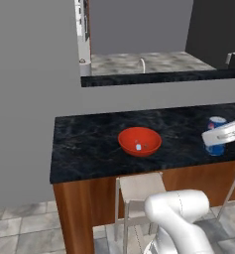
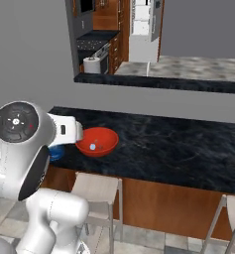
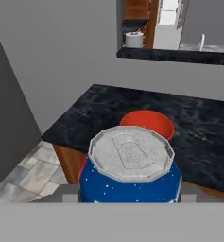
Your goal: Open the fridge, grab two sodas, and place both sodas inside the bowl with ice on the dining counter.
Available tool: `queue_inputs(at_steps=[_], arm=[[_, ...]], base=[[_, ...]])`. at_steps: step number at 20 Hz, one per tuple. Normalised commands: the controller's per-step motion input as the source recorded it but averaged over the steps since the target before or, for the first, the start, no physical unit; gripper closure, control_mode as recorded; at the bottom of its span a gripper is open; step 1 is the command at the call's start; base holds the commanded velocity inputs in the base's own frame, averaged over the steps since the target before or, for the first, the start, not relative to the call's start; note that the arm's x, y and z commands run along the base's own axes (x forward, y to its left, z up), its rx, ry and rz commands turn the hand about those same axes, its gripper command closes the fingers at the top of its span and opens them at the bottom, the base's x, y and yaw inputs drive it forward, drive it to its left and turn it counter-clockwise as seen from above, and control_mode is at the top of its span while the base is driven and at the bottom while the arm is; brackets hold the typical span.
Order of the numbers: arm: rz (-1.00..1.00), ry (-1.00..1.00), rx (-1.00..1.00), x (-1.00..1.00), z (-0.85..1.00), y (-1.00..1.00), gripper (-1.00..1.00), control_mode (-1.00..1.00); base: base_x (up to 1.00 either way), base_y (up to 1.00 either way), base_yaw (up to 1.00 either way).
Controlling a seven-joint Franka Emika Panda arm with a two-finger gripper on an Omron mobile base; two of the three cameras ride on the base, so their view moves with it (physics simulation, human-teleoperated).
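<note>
Your gripper [image 3: 130,198] holds the blue can [image 3: 130,175], seemingly above the dining counter's [image 1: 89,144] front edge; the bowl [image 1: 140,141] sits mid-counter.

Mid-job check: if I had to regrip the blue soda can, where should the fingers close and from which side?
Grip the blue soda can across its round side wall, below the flat silver lid, coming in level from the side. The wall is evenly curved, giving two opposed faces. The gripper appears to hold it this way already, so regripping seems unneeded.
</note>
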Motion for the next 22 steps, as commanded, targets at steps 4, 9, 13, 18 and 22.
queue_inputs(at_steps=[4, 9, 13, 18, 22], arm=[[0.17, 0.14, -0.12, 0.86, -0.25, 0.33, 1.0, -1.0], [0.24, 0.02, -0.3, 0.61, -0.34, 0.47, 1.0, -1.0], [0.28, 0.01, -0.32, 0.48, -0.29, 0.38, 1.0, -1.0], [0.22, 0.14, -0.22, 0.61, -0.24, 0.17, 1.0, -1.0], [0.17, 0.29, -0.17, 0.67, -0.2, 0.02, 1.0, -1.0]], base=[[0.0, 0.0, 0.0], [0.0, 0.0, 0.0], [0.0, 0.0, 0.0], [0.0, 0.0, 0.0], [0.0, 0.0, 0.0]])
